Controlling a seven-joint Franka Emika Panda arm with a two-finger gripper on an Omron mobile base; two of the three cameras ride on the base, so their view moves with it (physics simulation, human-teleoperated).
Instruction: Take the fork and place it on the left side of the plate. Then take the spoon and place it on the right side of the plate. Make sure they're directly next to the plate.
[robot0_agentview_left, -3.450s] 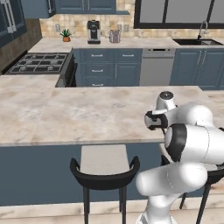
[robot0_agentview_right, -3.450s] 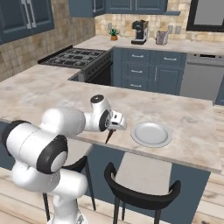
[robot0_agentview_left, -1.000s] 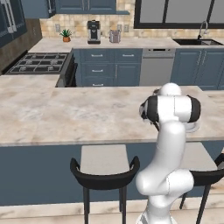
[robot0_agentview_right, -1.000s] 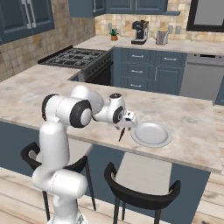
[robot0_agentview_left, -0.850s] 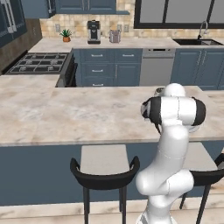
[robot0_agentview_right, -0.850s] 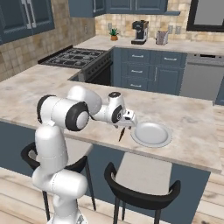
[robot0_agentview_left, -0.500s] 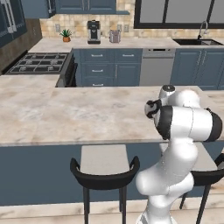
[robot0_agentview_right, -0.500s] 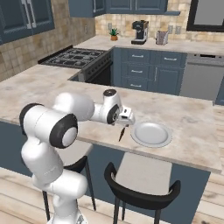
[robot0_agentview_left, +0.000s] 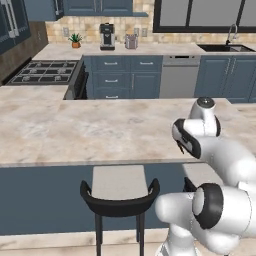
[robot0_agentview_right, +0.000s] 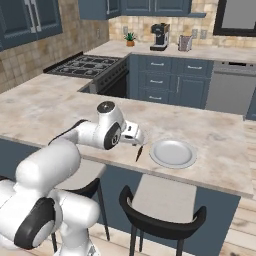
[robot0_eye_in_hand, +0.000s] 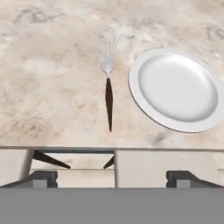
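Marble-patterned counter (robot0_eye_in_hand: 52, 87) spreads out under the hand camera, and lying on it is the fork (robot0_eye_in_hand: 108, 83), tines pointing away toward the far side, dark handle running back toward the counter's near edge. It sits just left of the plate (robot0_eye_in_hand: 177, 89), close beside the rim with a narrow strip of stone between them, handle roughly parallel to the plate's left edge. From the right base view the same picture holds: the dark handle of the fork (robot0_agentview_right: 138, 152) lies next to the pale plate (robot0_agentview_right: 173, 152), with the gripper (robot0_agentview_right: 136, 136) poised just above and behind it. In the hand view the two finger tips (robot0_eye_in_hand: 41, 178) stand wide apart at the bottom of the frame with nothing between them, so the gripper is released and carrying nothing. My read: the fork half of the job looks done, or as good as done, since the utensil lies flat on the counter on the correct side. That leaves the spoon, and I cannot pick it out anywhere on the stone in these frames. The next move, then, calls for lifting clear of the fork without nudging it, finding the spoon, and bringing it down on the plate's right side, equally close to the rim.
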